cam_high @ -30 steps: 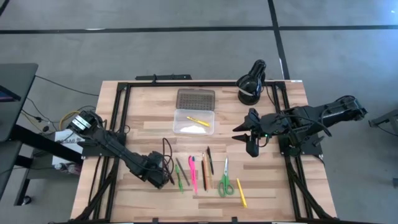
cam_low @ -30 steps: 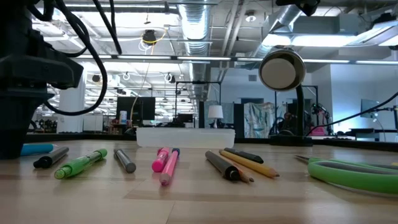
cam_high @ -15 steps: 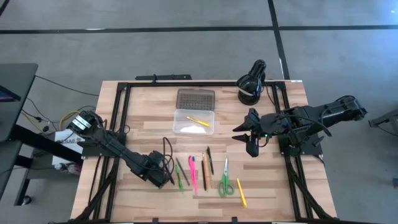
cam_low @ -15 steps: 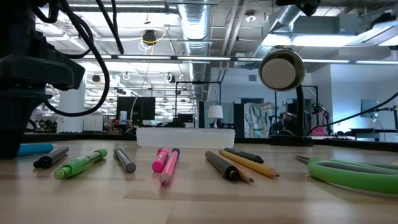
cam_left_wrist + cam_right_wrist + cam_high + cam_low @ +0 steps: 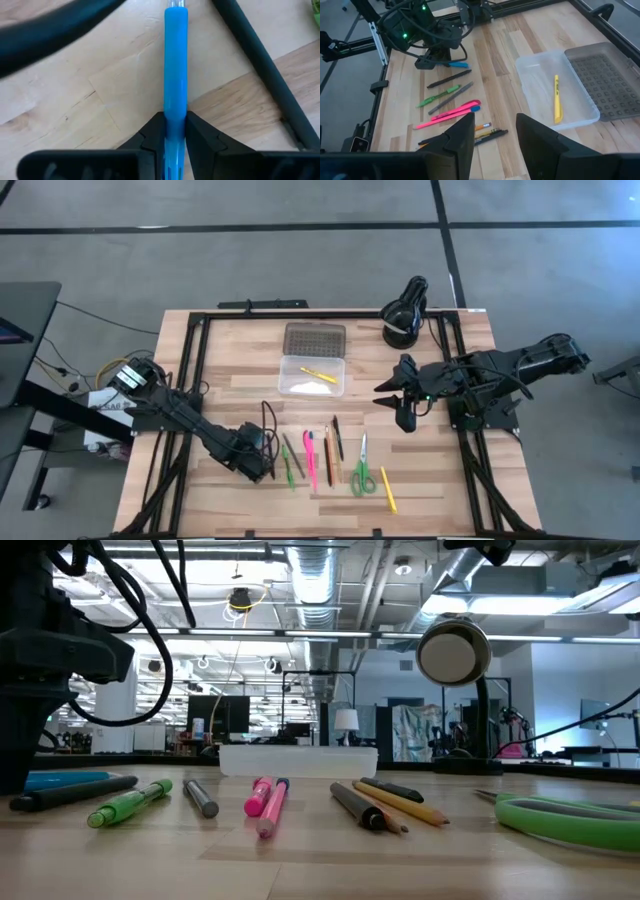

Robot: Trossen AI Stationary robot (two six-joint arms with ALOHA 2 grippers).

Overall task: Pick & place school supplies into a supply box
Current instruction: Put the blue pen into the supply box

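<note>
My left end effector point(image 5: 175, 131) pinches the blue pen point(image 5: 176, 65), which lies flat on the worktop point(image 5: 75, 75) and runs straight out between my fingers. Just beside it lies a black pen point(image 5: 265, 70). Farther off, my right end effector point(image 5: 495, 135) hangs spread above the worktop, near the clear box point(image 5: 311, 375) holding a yellow marker point(image 5: 318, 374).

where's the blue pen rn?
Near the table's front-left in the high view, the blue pen sits between the left end effector fingers, beside the black pen.
</note>
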